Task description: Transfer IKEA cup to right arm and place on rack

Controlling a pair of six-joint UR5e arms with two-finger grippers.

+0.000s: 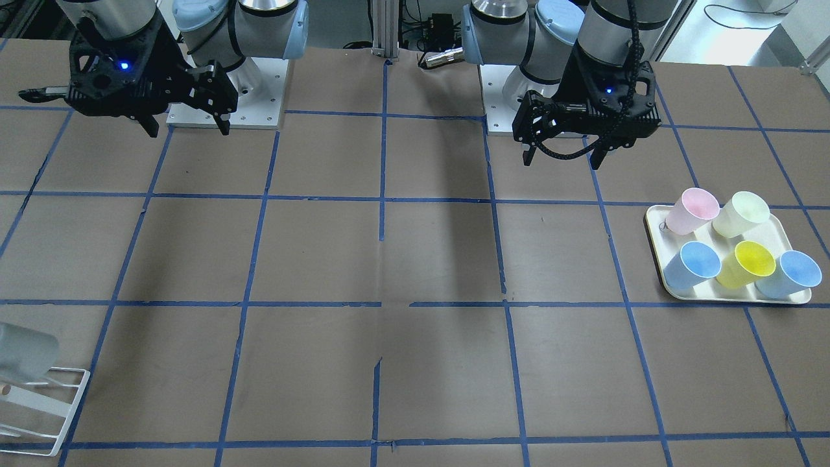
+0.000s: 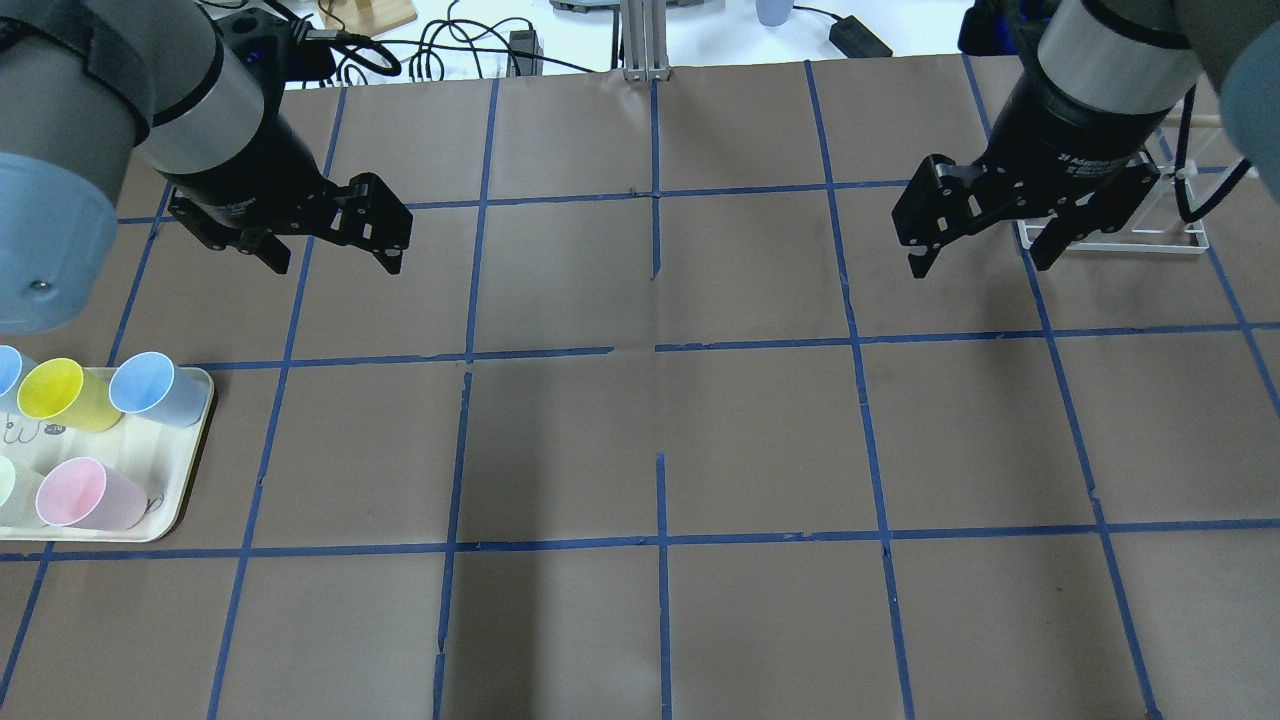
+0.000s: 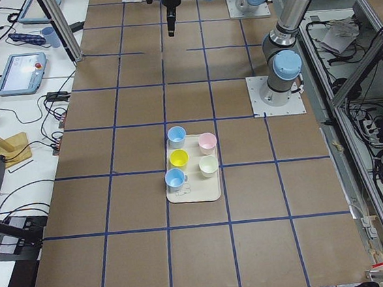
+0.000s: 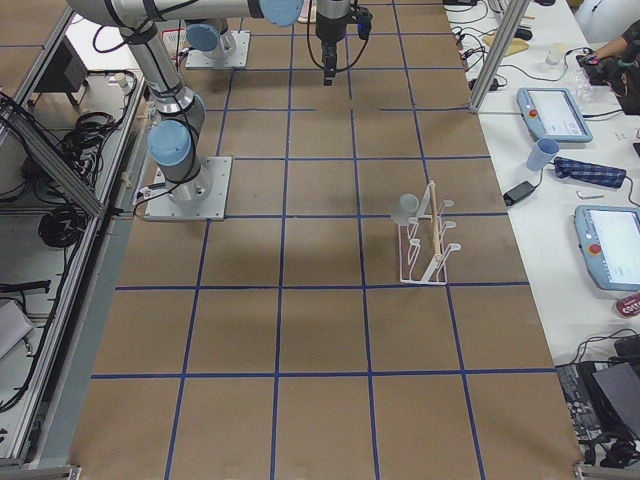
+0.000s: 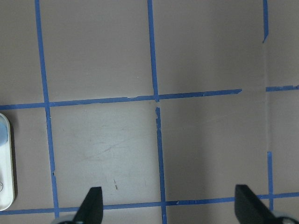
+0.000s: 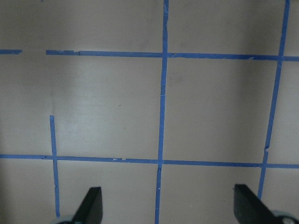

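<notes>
The IKEA cup [image 1: 24,350], pale grey, rests on the white wire rack [image 1: 48,402] at the table's edge; both also show in the exterior right view, cup [image 4: 405,208] and rack [image 4: 430,248]. My right gripper [image 1: 188,126] is open and empty, hanging above the table, apart from the rack. In the overhead view it [image 2: 980,262] hides most of the rack [image 2: 1150,238] and all of the cup. My left gripper [image 1: 563,155] is open and empty above bare table [image 2: 335,258]. Both wrist views show wide-apart fingertips over brown paper.
A cream tray [image 1: 661,272] on the left arm's side holds pink [image 1: 692,211], cream-green [image 1: 741,214], yellow [image 1: 747,264] and two light blue cups [image 1: 692,264]. The tray [image 2: 190,470] lies below the left gripper in the overhead view. Blue tape gridlines cross the brown table.
</notes>
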